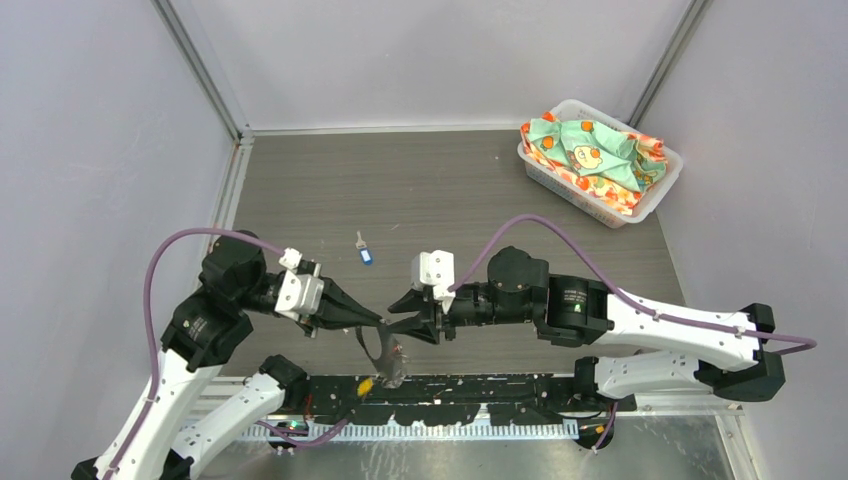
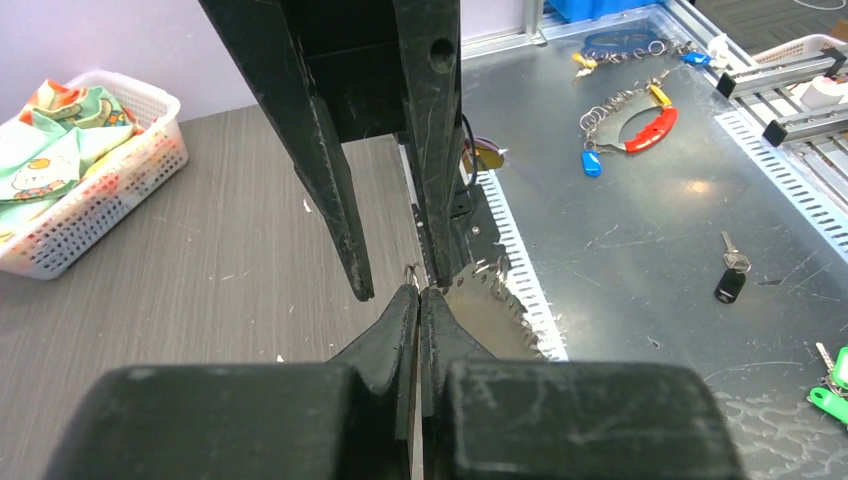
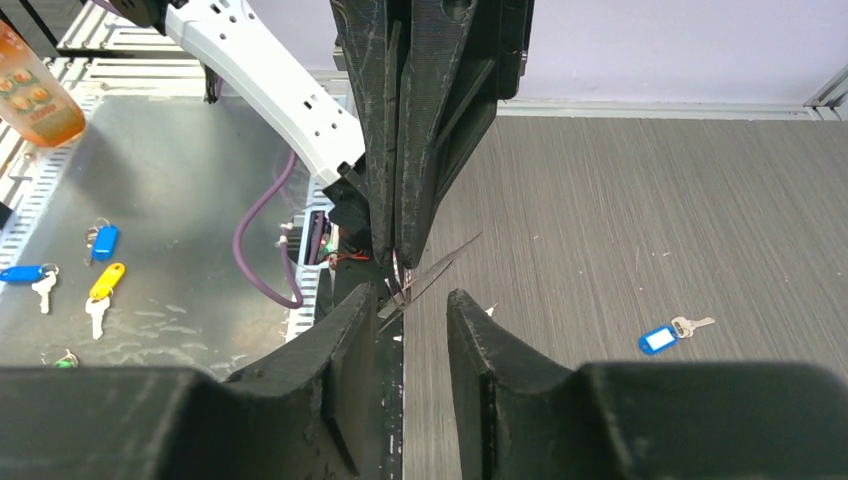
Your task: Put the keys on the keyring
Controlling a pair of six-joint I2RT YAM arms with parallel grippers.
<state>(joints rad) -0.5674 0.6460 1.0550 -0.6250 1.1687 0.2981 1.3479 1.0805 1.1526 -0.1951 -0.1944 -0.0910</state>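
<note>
Now | 2 keys [image 1: 365,255] [image 1: 367,383]: blue on table [image 1: 450,190], yellow by 1 keyring [image 1: 390,358] | jaws: left pinch keyring, right spread

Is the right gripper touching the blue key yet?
Apart. The right wrist view shows the blue key lying flat on the table, well off to the right of the right gripper, with bare tabletop between them.
</note>
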